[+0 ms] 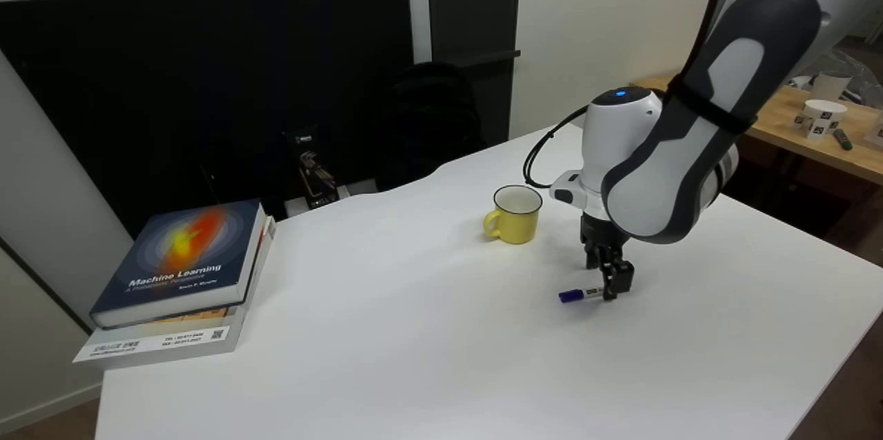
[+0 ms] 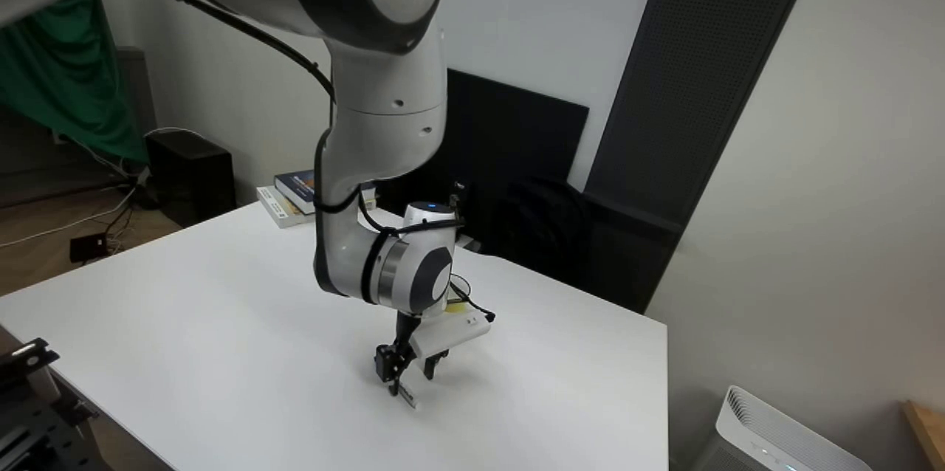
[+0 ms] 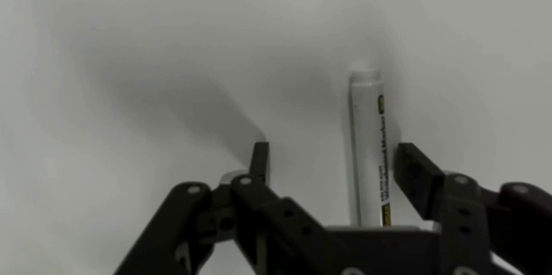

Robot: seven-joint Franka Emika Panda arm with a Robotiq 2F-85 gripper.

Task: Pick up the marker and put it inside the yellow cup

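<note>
The fingers [image 3: 417, 176] of the hand [image 3: 332, 154] stand apart on either side of the marker [image 3: 370, 150], with scant room by one finger and a wider gap by the other. In an exterior view the cup [image 1: 519, 225] stands near, mouth up, a cable [image 1: 528, 165] looping close by; bare surface [image 1: 386, 302] stretches from there to the books [image 1: 183, 261].

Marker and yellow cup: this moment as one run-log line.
gripper: open | marker: on table, between jaws, ungrasped | yellow cup: upright, marker outside
</note>
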